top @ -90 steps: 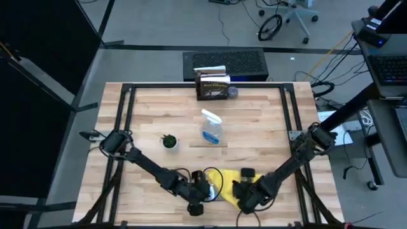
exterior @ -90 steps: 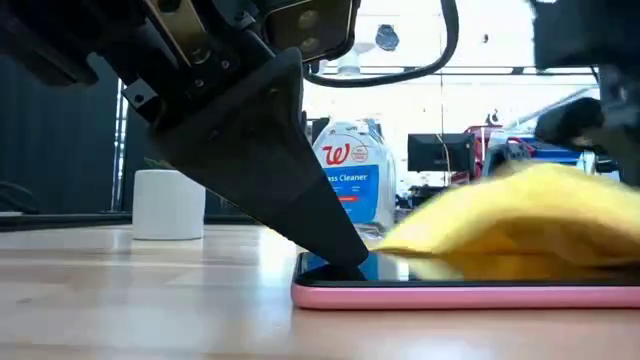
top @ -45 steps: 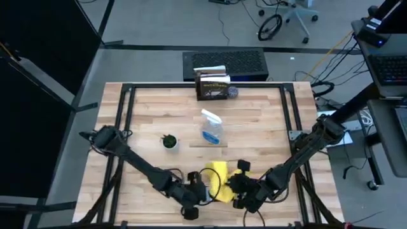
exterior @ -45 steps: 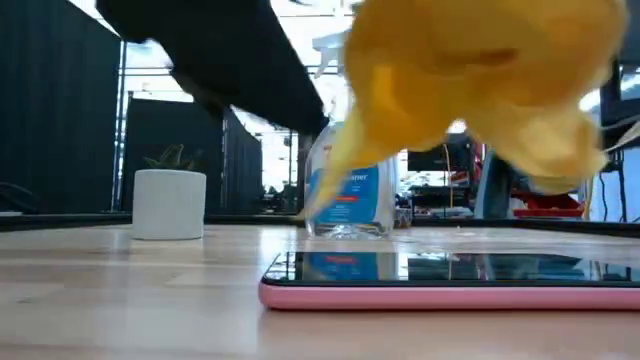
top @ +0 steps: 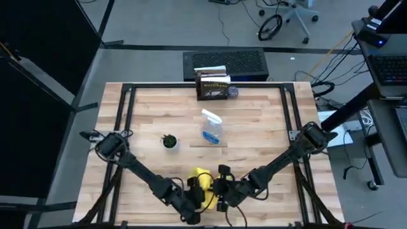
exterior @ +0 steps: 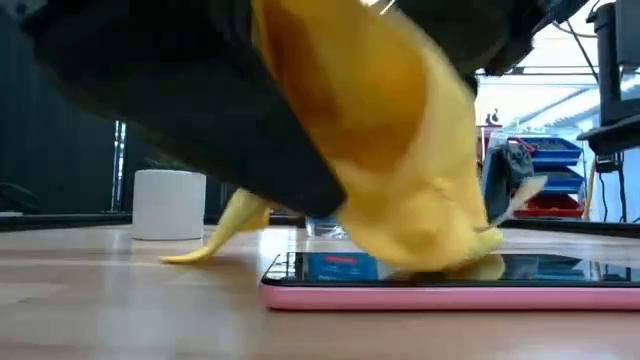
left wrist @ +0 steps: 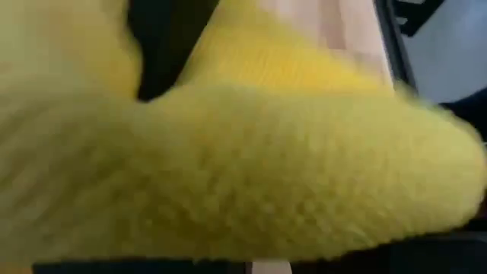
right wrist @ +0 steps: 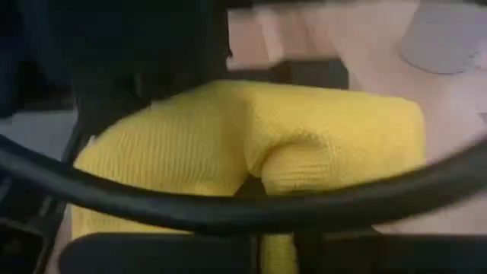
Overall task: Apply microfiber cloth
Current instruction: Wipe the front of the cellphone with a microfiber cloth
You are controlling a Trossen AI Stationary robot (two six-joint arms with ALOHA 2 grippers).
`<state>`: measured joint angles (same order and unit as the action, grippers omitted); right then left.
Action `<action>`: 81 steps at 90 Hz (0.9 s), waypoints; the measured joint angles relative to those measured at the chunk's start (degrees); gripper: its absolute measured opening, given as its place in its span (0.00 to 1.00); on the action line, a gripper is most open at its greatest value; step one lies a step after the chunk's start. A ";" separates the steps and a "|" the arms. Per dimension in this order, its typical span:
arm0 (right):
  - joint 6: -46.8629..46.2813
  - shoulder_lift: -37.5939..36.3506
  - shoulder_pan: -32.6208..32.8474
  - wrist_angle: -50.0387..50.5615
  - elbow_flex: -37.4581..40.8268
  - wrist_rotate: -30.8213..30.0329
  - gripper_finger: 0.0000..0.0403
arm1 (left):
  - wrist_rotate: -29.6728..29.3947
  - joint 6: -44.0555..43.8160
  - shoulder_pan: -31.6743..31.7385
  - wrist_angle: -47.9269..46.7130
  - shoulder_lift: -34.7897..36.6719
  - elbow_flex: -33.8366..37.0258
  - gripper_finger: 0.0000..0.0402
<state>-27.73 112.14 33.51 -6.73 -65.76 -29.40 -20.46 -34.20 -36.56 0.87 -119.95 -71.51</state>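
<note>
The bright yellow microfiber cloth [top: 201,179] hangs bunched up near the table's front edge, between my two grippers. In the low view its lower bulge [exterior: 420,240] rests on the dark screen of a phone in a pink case [exterior: 450,293]. That phone lies flat on the table. One corner of the cloth [exterior: 205,250] trails onto the wood left of the phone. My right gripper [top: 219,191] is shut on the cloth. My left gripper [top: 194,203] stands close on the cloth's other side, and the cloth [left wrist: 243,167] fills its wrist view. My right gripper holds the microfiber cloth by a gathered bunch of several layers [right wrist: 255,164], coming from above. The cloth itself hides the fingertips. The cloth hangs slack below the hold, its lowest fold [exterior: 440,262] lying on the phone's screen.
A clear spray bottle with blue liquid [top: 212,129] stands mid-table. A small white pot with a plant [top: 169,141] stands to its left. A dark box [top: 212,86] sits at the far edge. A black frame [top: 127,114] runs around the tabletop.
My right gripper has carried the cloth toward the table's left, lifting it clear of the phone and then lowering it back onto the screen. My left gripper has come off the phone's left end. The phone has slid slightly.
</note>
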 joint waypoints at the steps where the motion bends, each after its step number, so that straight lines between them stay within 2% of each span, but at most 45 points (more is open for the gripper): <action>1: -0.08 0.28 -0.14 -0.05 0.01 0.01 0.03 | -0.10 0.00 0.06 0.21 -0.35 0.06 0.09; 12: -2.80 3.66 -1.38 -2.70 0.02 1.35 0.03 | 1.93 -0.09 0.69 2.40 -2.17 -0.22 0.09; 28: -4.21 8.53 -2.93 -6.47 -0.31 15.30 0.03 | 4.90 -0.08 1.34 2.49 -3.09 -0.28 0.09; 34: -4.27 9.65 -3.40 -6.91 -0.43 18.10 0.03 | 4.93 -0.07 1.34 2.50 -3.11 -0.24 0.09; 47: -6.29 8.39 -3.60 -1.70 -0.54 22.53 0.03 | 5.48 -0.17 1.46 2.45 -3.17 -0.24 0.09; 81: -6.13 -0.09 0.82 19.86 -0.13 23.87 0.03 | 5.19 -2.42 2.16 1.57 -3.20 -0.22 0.09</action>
<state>-33.86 112.06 34.33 13.13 -65.89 -5.53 -15.27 -36.62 -34.40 2.44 -123.15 -71.72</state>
